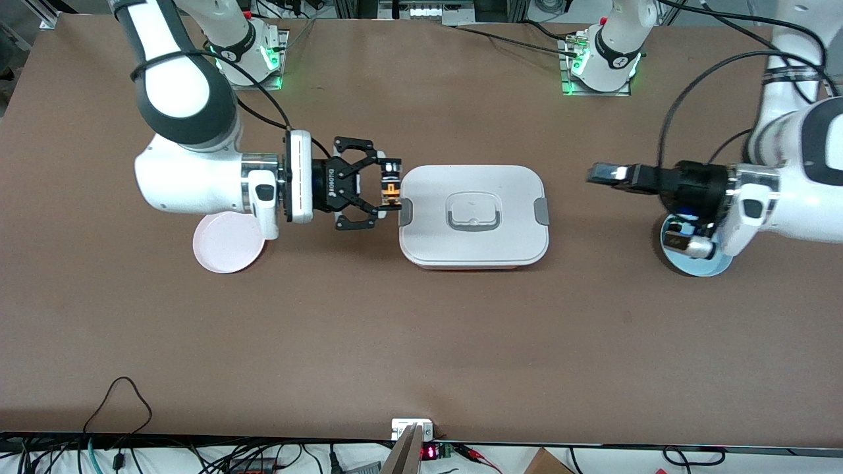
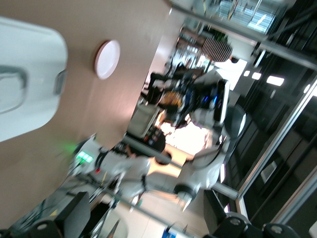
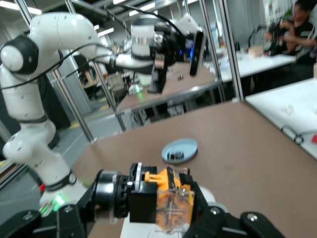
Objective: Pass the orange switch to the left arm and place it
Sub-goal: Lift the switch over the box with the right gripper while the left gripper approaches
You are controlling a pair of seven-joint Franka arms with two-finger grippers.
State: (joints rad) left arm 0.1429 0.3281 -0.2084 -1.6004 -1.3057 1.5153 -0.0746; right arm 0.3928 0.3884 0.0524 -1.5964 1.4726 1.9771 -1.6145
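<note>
My right gripper (image 1: 388, 185) is shut on the orange switch (image 1: 392, 189) and holds it in the air just beside the box's (image 1: 473, 214) clip at the right arm's end. In the right wrist view the switch (image 3: 168, 201) sits between the fingers (image 3: 218, 218), with black collar and orange body. My left gripper (image 1: 602, 173) is open and empty, held level over the table between the box and a blue plate (image 1: 698, 260), pointing toward the box. In the left wrist view its fingers (image 2: 74, 210) stand far apart and the box (image 2: 25, 84) shows.
A pink plate (image 1: 227, 243) lies under the right arm's wrist. The blue plate holds a small switch (image 1: 681, 238) and also shows in the right wrist view (image 3: 179, 150). The box stands in the middle of the table between the two grippers.
</note>
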